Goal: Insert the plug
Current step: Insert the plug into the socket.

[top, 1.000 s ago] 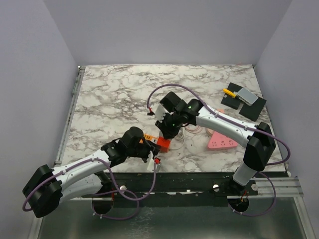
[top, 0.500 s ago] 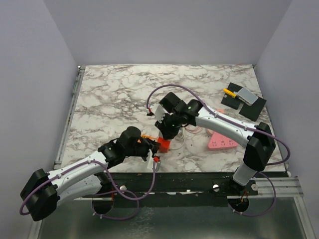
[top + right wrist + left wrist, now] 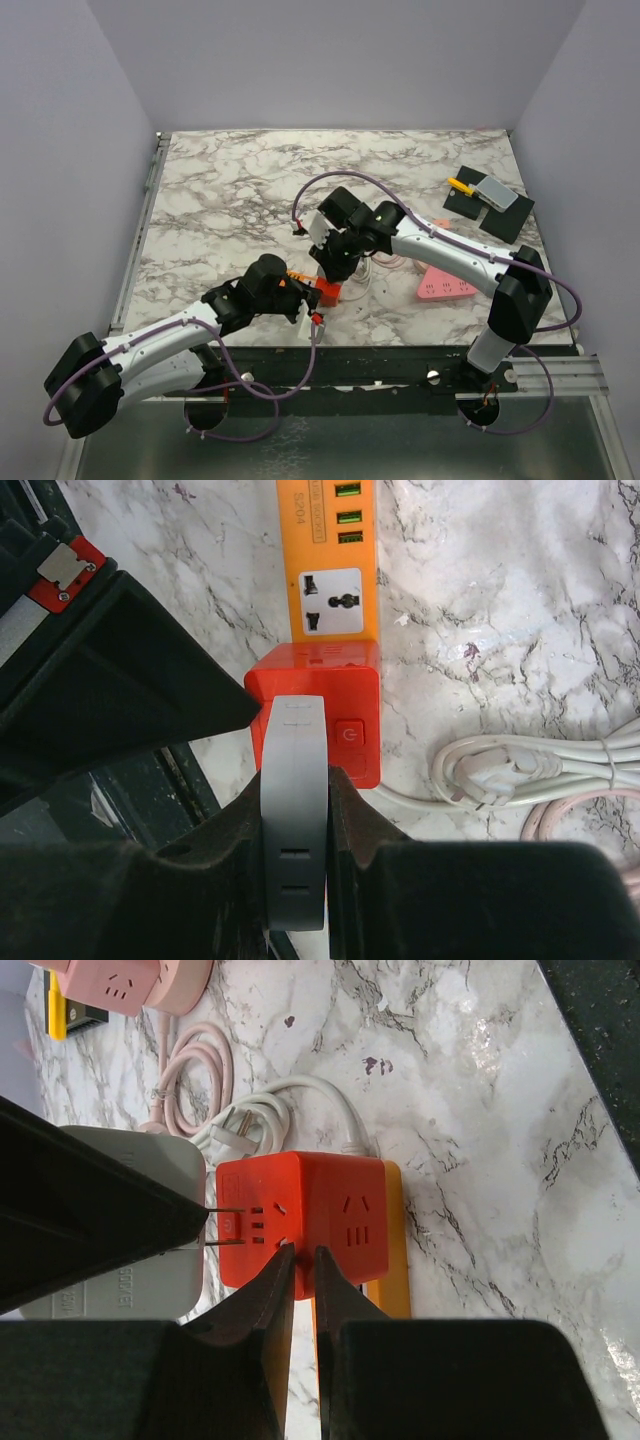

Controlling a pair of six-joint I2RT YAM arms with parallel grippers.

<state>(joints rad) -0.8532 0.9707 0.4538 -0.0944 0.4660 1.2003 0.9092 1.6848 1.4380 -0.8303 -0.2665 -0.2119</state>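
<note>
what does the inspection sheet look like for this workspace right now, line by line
surface: marble table, no spills seen
job's things: grey adapter with prongs at the red cube socket, bare metal showing, not seated; cube sits on the orange power strip
clutter: pink power strip; black mat with a grey piece and a yellow piece
grippers: right gripper shut on the adapter; left gripper jaws nearly together at the cube's edge, grip unclear
cables: white cable and pink cable coiled beside the cube
surroundings: plain walls
</note>
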